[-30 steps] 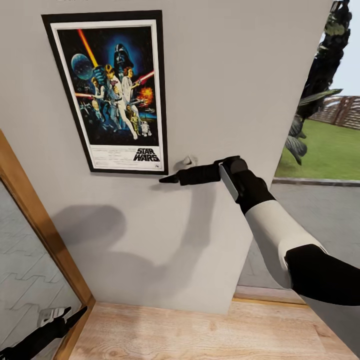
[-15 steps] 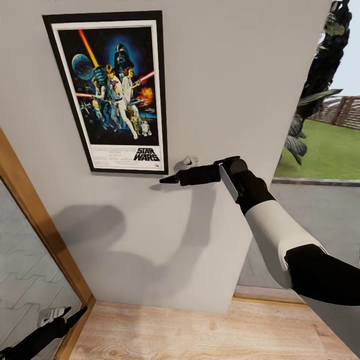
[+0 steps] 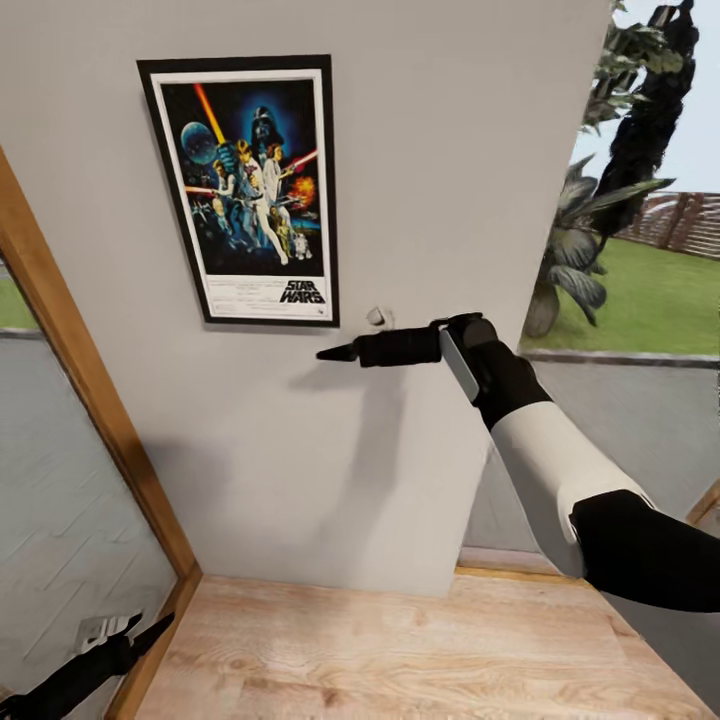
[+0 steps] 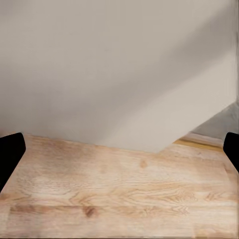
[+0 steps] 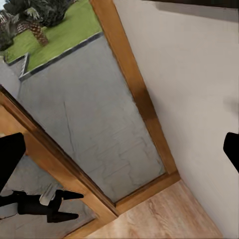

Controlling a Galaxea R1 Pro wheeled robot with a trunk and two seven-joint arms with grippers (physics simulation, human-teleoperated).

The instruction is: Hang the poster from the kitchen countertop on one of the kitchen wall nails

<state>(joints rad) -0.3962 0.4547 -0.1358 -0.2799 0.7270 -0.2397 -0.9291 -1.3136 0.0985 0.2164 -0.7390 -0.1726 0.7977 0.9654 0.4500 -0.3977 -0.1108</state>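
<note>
The poster (image 3: pixel 245 190) reads "STAR WARS" at its bottom right.

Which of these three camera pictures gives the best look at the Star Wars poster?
The head view: the poster hangs flat on the grey wall, whole and readable, above and beside the right gripper. The right wrist view catches at most a dark strip at its edge that may be the frame; I cannot tell. The left wrist view looks at wall and wooden floor.
</note>
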